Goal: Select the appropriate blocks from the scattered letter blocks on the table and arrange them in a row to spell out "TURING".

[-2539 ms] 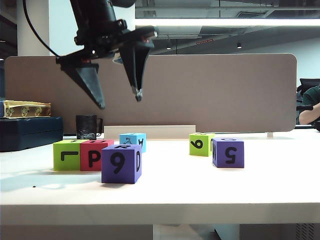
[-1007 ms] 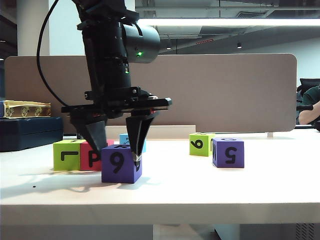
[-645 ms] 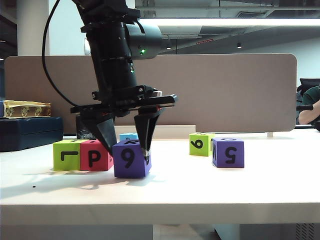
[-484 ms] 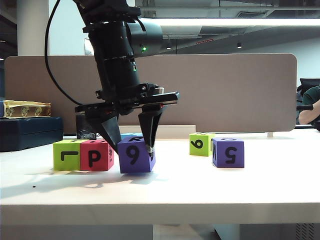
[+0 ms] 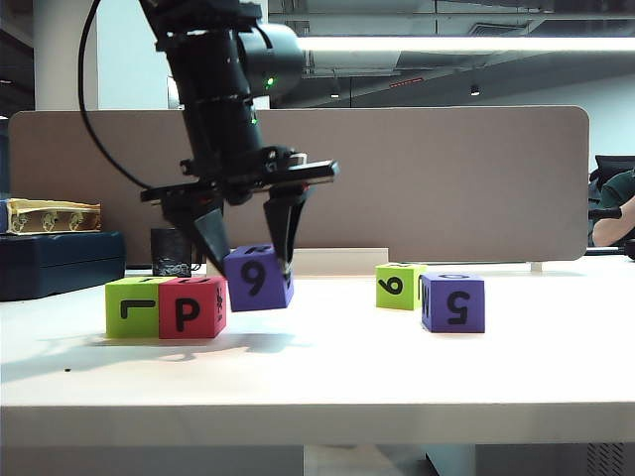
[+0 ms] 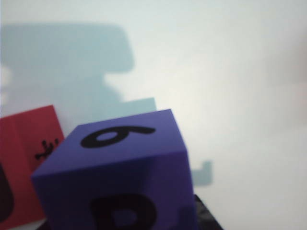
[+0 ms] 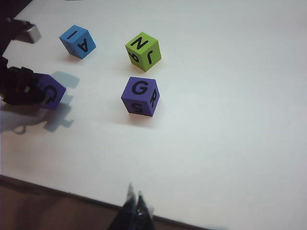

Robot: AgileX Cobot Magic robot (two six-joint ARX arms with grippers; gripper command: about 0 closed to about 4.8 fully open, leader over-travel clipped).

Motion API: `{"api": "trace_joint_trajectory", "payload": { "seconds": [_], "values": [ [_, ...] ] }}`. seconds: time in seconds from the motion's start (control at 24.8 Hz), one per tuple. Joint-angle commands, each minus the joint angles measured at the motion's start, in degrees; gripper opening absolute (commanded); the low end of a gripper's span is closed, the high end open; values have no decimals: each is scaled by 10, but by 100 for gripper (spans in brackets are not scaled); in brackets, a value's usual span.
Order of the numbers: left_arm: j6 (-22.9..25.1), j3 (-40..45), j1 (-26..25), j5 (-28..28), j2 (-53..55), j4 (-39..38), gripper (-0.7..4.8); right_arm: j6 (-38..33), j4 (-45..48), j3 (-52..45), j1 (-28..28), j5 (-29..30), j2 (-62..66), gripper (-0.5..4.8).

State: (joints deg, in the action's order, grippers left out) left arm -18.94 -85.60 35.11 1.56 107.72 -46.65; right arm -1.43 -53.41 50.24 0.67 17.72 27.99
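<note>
Our left gripper (image 5: 253, 260) is clamped on a purple block (image 5: 258, 279), holding it clear of the white table (image 5: 397, 367) before a brown-grey divider (image 5: 446, 178), beside the red block (image 5: 191, 307). In the left wrist view that purple block (image 6: 120, 177) takes up the lower middle of the frame. In the right wrist view our right gripper (image 7: 134, 203) hangs with fingertips together, well apart from the purple G block (image 7: 140, 96).
</note>
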Motion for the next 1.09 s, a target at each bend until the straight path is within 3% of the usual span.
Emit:
{"api": "trace_joint_trajectory", "payload": {
  "seconds": [0.04, 0.4, 0.69, 1.09],
  "values": [
    [3, -13, -2, -5, -2, -5, 267, 2, 9, 3, 0, 0, 0, -1],
    [17, -28, -6, -5, 5, -10, 267, 2, 7, 3, 0, 0, 0, -1],
    [20, -146, -10, -7, 77, -118, 268, 2, -6, 3, 0, 0, 0, -1],
    [20, -154, -12, -18, 106, -120, 268, 2, -6, 3, 0, 0, 0, -1]
  ]
}}
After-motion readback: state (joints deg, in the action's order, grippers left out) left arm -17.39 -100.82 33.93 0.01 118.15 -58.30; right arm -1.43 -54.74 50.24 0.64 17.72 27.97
